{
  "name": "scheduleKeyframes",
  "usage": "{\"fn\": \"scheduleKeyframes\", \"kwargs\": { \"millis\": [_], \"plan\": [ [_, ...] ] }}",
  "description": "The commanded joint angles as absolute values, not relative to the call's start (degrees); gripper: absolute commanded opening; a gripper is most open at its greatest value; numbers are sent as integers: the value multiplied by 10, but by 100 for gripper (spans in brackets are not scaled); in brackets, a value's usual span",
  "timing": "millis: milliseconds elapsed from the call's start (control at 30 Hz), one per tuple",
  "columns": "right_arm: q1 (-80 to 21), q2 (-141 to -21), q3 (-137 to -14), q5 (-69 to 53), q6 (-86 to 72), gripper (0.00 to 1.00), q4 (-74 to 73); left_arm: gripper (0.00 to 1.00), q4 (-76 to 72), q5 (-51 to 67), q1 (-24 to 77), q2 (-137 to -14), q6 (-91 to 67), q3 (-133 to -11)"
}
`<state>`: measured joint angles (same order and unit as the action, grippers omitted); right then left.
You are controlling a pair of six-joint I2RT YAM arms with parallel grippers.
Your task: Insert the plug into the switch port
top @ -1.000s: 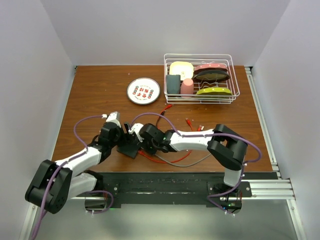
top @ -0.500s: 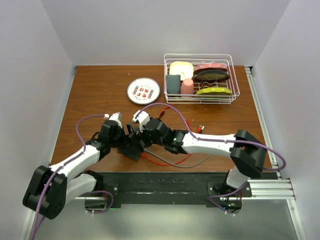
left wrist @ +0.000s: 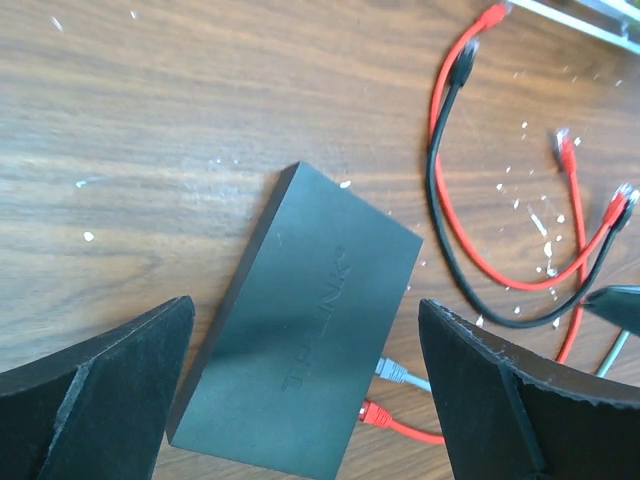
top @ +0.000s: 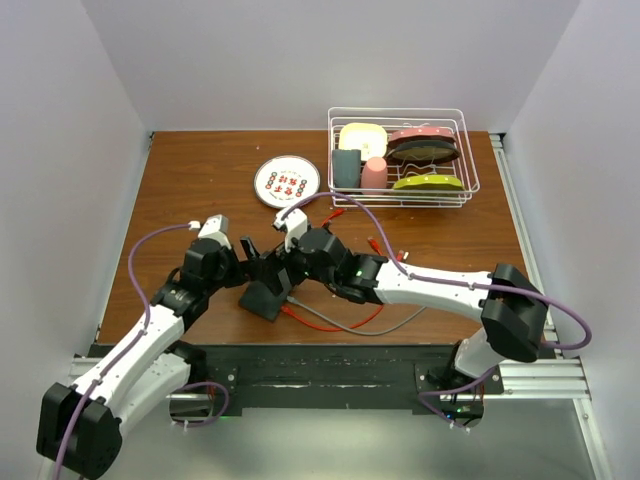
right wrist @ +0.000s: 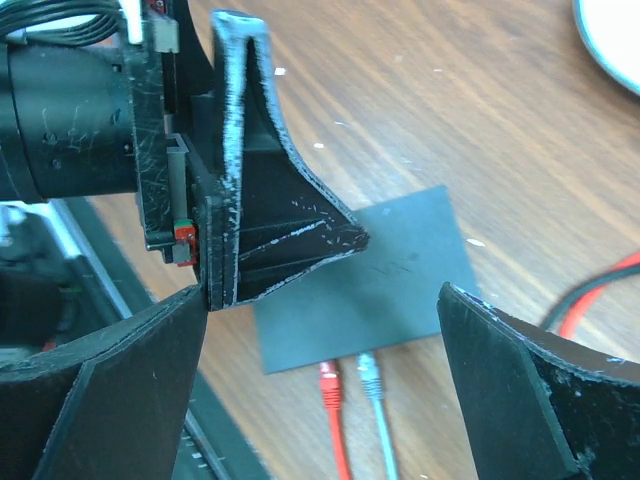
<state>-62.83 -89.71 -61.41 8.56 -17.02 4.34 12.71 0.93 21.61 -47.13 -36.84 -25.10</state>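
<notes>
The dark-grey switch (left wrist: 300, 340) lies flat on the wooden table, also in the top view (top: 262, 300) and the right wrist view (right wrist: 395, 275). A red plug (left wrist: 372, 413) and a grey plug (left wrist: 395, 373) both sit in sockets on its long edge; the right wrist view shows the same red plug (right wrist: 328, 380) and grey plug (right wrist: 370, 378). My left gripper (left wrist: 305, 305) hangs open above the switch and touches nothing. My right gripper (right wrist: 322, 292) is open too, empty, over the switch's plug side. In the top view the left gripper (top: 243, 268) and right gripper (top: 280, 262) nearly meet.
Loose red and black cables (left wrist: 450, 200) with free plugs lie to the right of the switch. A white plate (top: 287, 181) sits at the back. A wire dish rack (top: 403, 155) holding dishes stands at the back right. The black base rail (top: 320, 365) runs along the near edge.
Both grippers have opened wide and risen off the switch. The right arm has stretched out to the left; the left arm has moved mostly upward. The plugs stay in the switch.
</notes>
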Motion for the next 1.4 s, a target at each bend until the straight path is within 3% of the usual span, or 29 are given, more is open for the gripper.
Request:
{"fn": "scheduleKeyframes", "kwargs": {
  "millis": [0,300,600,967,1267,1367],
  "plan": [
    [-548,-939,-627,165,-180,90,-16,100,150,79,220,-433,-360,-298],
    [-535,-1047,-706,232,-202,84,-68,100,166,92,220,-426,-363,-296],
    [-501,-1063,-697,249,-232,83,-79,100,179,89,220,-410,-360,-291],
    [-496,-943,-577,63,-177,82,15,100,201,20,220,-417,-375,-302],
    [-496,-878,-516,2,-135,82,20,100,182,-45,220,-396,-417,-316],
    [-496,-847,-490,-48,-120,86,32,100,181,-66,220,-411,-424,-320]
  ]
}}
